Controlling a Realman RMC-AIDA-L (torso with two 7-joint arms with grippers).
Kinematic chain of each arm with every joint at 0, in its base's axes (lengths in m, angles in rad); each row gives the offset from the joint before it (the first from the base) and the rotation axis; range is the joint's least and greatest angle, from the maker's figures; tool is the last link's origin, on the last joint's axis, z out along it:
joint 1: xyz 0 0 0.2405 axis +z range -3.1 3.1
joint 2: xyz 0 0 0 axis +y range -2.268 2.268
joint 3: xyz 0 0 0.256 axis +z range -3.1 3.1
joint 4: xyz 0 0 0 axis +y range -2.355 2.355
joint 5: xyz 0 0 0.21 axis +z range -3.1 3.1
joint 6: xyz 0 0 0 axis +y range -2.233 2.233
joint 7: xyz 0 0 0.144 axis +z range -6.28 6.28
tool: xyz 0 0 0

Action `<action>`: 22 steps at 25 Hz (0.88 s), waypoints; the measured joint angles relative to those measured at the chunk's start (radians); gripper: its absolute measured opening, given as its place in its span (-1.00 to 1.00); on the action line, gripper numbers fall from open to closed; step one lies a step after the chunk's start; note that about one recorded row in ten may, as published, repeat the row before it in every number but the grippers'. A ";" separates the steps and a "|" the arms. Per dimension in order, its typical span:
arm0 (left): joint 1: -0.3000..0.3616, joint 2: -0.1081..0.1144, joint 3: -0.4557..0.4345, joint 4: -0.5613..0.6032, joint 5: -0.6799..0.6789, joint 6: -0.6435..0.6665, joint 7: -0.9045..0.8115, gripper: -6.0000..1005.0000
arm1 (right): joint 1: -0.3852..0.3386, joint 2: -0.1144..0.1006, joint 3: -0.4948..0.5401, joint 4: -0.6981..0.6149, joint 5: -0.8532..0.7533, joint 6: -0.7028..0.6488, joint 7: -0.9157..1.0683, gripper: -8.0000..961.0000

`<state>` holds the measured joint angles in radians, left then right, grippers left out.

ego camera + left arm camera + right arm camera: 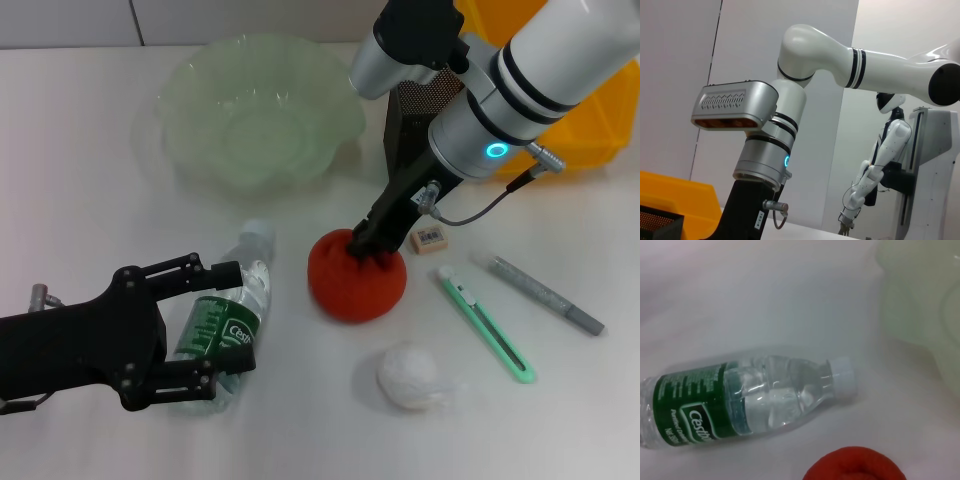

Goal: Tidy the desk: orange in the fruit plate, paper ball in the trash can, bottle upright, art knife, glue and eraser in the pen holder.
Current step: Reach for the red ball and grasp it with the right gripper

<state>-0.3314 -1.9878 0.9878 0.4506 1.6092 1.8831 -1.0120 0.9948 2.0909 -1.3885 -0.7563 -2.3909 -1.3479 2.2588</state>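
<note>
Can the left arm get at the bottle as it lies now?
Probably yes: the left gripper is open with its fingers above the lying bottle, and nothing is between them.

Count on the desk (90,180): one orange (345,295); one bottle (228,315), lying on its side; one paper ball (410,376); one eraser (429,239); one green knife (487,323); one grey glue stick (546,295); one pale green plate (255,115); one black mesh holder (408,125); one yellow bin (585,105). Two arms in the head view, each with one gripper: the left gripper (225,330) and the right gripper (372,243), two grippers in all. The left wrist view shows one further robot (890,160) standing in the background. Total loose items counted: six. Total containers counted: three.
</note>
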 joint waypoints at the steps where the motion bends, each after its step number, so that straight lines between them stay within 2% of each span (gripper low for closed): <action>1: 0.000 0.000 0.000 0.000 0.000 0.000 0.000 0.59 | 0.000 0.000 0.000 0.000 0.000 0.000 0.000 -0.42; 3: 0.000 0.000 0.000 -0.001 0.000 -0.001 0.000 0.59 | 0.001 0.000 0.000 -0.001 0.000 -0.003 0.000 -0.58; 8: 0.000 0.000 0.000 -0.001 0.000 -0.002 0.000 0.59 | 0.001 -0.001 -0.001 -0.002 0.000 -0.006 0.000 -0.71; 13: 0.000 -0.002 0.000 0.000 0.000 -0.009 0.001 0.59 | -0.001 -0.002 -0.001 -0.002 0.000 -0.006 -0.002 -0.95; 20: 0.000 -0.005 0.000 -0.001 0.000 -0.019 0.001 0.59 | -0.015 -0.003 0.007 -0.049 0.001 -0.010 0.005 -0.99; 22: 0.000 -0.005 0.000 -0.001 0.000 -0.019 0.001 0.59 | -0.020 -0.004 0.009 -0.066 0.005 -0.017 0.010 -0.93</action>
<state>-0.3313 -1.9923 0.9879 0.4495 1.6091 1.8642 -1.0108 0.9744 2.0874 -1.3800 -0.8218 -2.3863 -1.3649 2.2687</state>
